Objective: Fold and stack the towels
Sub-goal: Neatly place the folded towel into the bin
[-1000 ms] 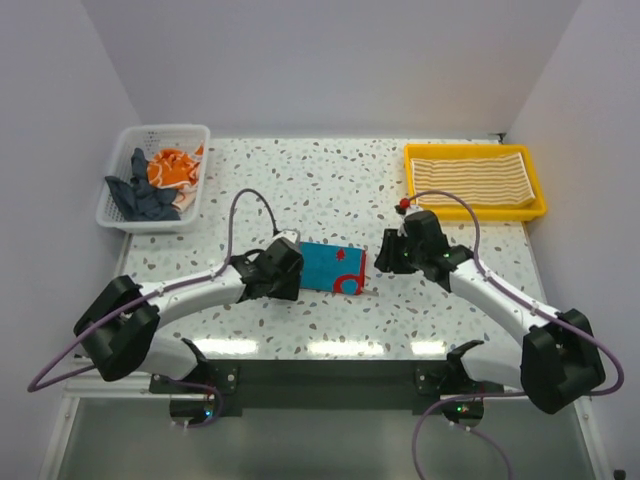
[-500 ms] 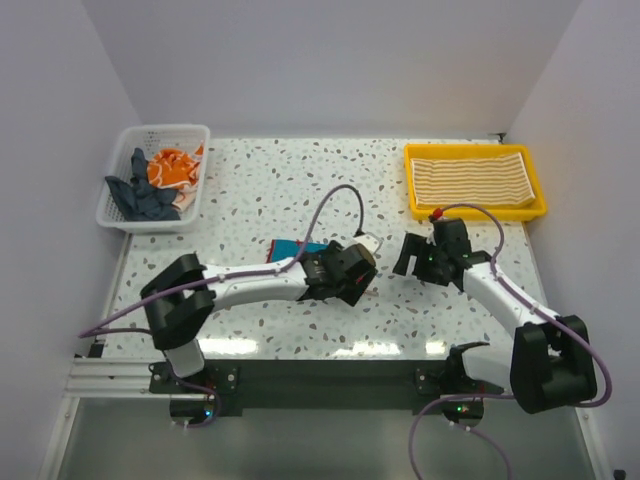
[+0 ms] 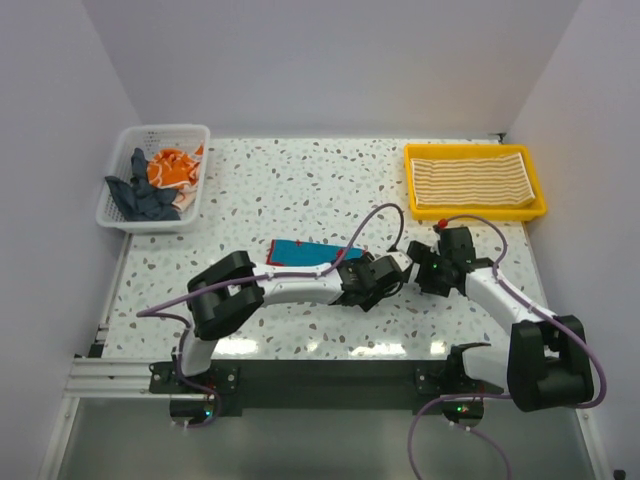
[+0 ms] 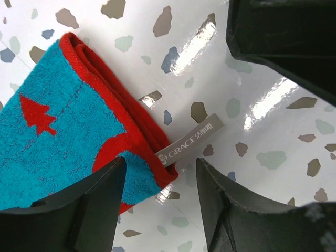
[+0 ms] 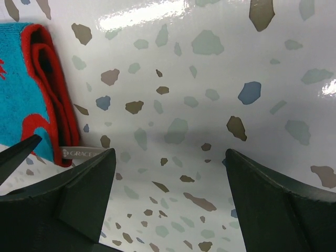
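My left hand (image 4: 161,167) reaches across toward the right side of the table (image 3: 300,190). Its fingers are spread and grip nothing. Between them lies a corner of the teal towel (image 4: 58,131), folded with its red hem doubled over. A small grey label (image 4: 189,140) sticks out from that corner onto the table. The towel lies flat about midway between the left and right edges, nearer the near edge than the far one, and my left forearm crosses over part of it.

My right hand (image 5: 168,157) is just beside my left, on its right. Its fingers are wide apart over bare table, released, with the towel's red edge off to their left.

The tan striped towel (image 3: 470,178) lies flat in the yellow tray (image 3: 475,212) at the far right corner. In the white basket (image 3: 150,224) at the far left corner, an orange towel (image 3: 170,168) and a dark blue-grey towel (image 3: 140,195) sit crumpled together.
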Action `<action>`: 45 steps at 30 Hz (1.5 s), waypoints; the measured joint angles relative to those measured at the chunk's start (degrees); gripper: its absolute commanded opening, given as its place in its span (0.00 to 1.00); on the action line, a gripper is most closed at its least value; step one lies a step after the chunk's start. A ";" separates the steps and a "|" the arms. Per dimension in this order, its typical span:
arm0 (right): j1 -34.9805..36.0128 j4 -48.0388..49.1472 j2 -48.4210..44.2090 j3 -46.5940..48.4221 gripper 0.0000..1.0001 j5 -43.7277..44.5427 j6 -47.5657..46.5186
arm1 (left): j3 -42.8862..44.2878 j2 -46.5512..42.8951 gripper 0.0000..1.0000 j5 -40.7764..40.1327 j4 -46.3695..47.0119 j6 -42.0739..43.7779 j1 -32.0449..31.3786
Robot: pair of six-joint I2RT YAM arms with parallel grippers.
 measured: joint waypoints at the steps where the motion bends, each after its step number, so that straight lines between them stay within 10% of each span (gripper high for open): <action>1: 0.00 0.20 0.00 -0.07 0.88 -0.15 0.07 | 0.15 0.59 0.60 -0.04 0.00 0.07 0.00; 14: -0.02 0.90 -0.63 -0.39 0.89 -1.40 1.38 | 0.55 2.84 0.45 -3.13 -0.17 -0.33 -0.09; 22: -0.04 2.62 -0.72 -1.42 0.90 -2.23 3.32 | -1.14 2.82 0.00 -3.72 2.47 -1.73 0.00; 45: 10.73 35.98 14.08 -3.72 0.99 -9.05 33.75 | -6.21 -6.19 0.00 3.39 3.78 -4.59 4.04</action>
